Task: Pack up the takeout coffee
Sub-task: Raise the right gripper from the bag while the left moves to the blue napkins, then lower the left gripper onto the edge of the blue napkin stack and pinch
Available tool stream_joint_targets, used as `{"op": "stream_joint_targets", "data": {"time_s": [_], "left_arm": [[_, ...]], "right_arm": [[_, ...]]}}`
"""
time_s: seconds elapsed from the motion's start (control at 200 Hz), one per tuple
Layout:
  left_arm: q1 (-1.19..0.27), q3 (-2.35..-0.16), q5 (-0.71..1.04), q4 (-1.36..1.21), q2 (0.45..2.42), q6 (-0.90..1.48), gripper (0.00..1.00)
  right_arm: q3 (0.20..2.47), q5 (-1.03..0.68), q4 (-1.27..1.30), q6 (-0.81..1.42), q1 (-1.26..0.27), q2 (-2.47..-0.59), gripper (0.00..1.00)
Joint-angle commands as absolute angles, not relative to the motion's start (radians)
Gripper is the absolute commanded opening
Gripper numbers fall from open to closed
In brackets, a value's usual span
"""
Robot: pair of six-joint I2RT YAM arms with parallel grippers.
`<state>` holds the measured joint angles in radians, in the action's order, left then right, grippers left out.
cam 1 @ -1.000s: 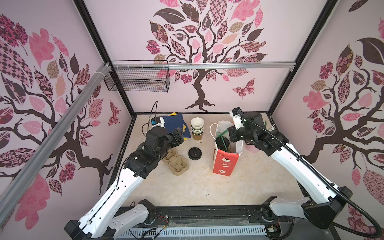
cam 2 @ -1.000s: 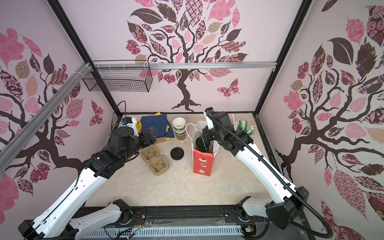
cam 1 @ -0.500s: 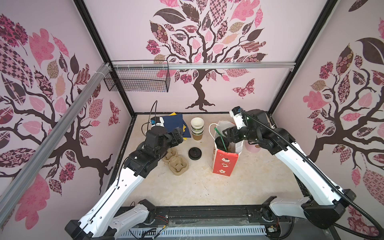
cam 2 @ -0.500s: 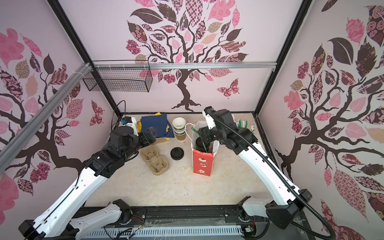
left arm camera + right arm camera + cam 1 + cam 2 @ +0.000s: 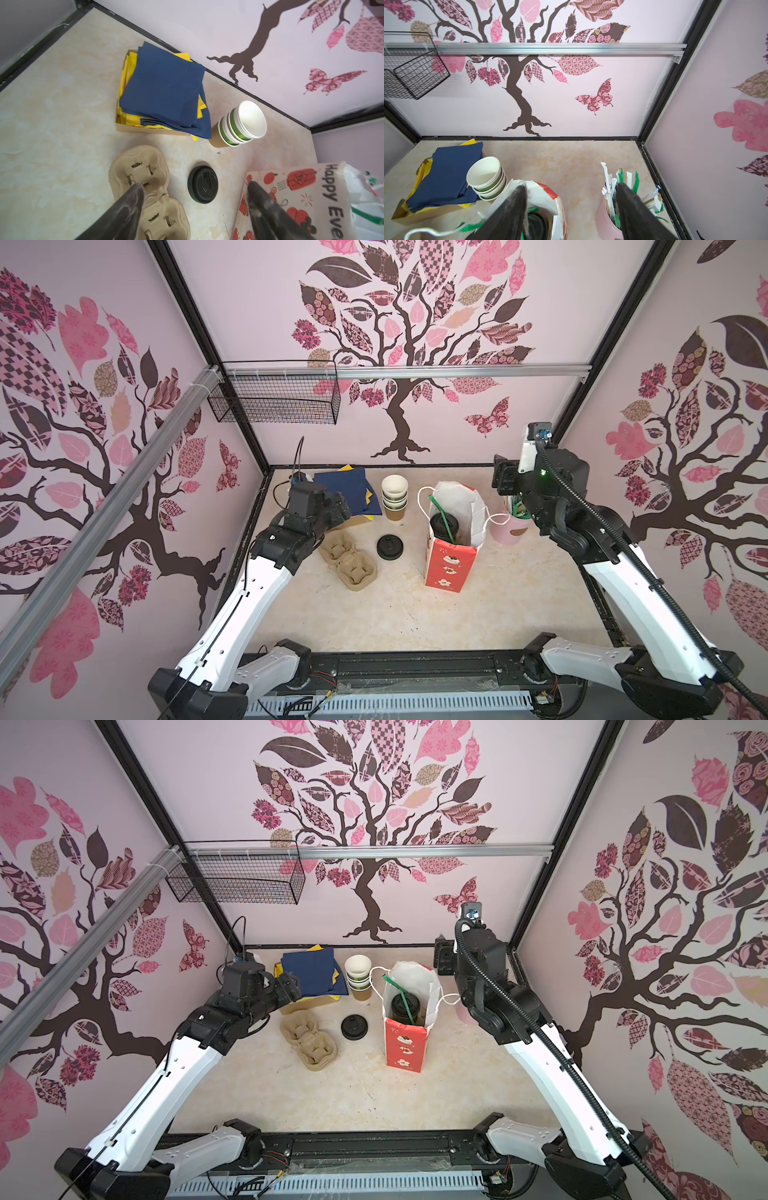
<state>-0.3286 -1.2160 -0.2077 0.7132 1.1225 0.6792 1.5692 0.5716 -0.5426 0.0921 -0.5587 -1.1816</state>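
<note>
Tabletop of pale marbled beige, seen from above inside a booth with pink tree-patterned walls. Two white robot arms reach in from the near edge.

Right of centre stands a red paper bag, upright and open, white inside, with white cord handles. Inside it sits a lidded cup. Only its round black lid shows, and a green straw leans across it. Whether a second lidded cup is in the bag cannot be told.

The left gripper hovers over the left part of the table, above the far end of a cardboard cup carrier. A loose black lid lies on the table between the carrier and the bag. The gripper's jaws are spread wide and grip nothing.

The right gripper is raised behind the bag, near a pink tub filled with wrapped straws. Its jaws are also parted, with nothing between them.

Toward the back wall, a stack of open cups stands just left of the bag. A brown cup is at the bottom, with green-banded cups, white inside, nested in it. Left of the stack lies a pile of blue napkins over yellow ones in a shallow cardboard tray. A black wire basket hangs on the back wall at upper left.
</note>
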Motion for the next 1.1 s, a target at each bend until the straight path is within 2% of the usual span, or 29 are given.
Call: {"op": "stream_joint_targets", "data": {"time_s": [0.0,0.275,0.53,0.64,0.8,0.91,1.095], "left_arm": [[-0.258,-1.278,-0.157,0.737,1.155,0.699,0.79],[-0.166,-1.375,-0.079,0.715,1.361,0.721,0.75],[-0.115,-1.536,-0.005,0.756,1.617,0.684,0.66],[-0.088,-1.589,0.077,0.769,1.71,0.64,0.63],[-0.121,-1.676,0.046,0.88,1.81,0.45,0.6],[-0.14,-1.708,0.03,0.889,1.856,0.379,0.6],[-0.2,-1.88,0.015,0.908,2.011,0.311,0.58]], "right_arm": [[1.545,0.599,-0.475,0.152,-0.562,-1.226,0.7],[1.516,0.478,-0.454,0.253,-0.562,-1.297,0.69],[1.519,0.479,-0.423,0.213,-0.561,-1.322,0.69],[1.518,0.497,-0.423,0.187,-0.561,-1.32,0.68],[1.508,0.514,-0.427,0.159,-0.561,-1.313,0.68],[1.507,0.518,-0.435,0.149,-0.561,-1.31,0.68],[1.517,0.517,-0.449,0.13,-0.561,-1.31,0.68]]}}
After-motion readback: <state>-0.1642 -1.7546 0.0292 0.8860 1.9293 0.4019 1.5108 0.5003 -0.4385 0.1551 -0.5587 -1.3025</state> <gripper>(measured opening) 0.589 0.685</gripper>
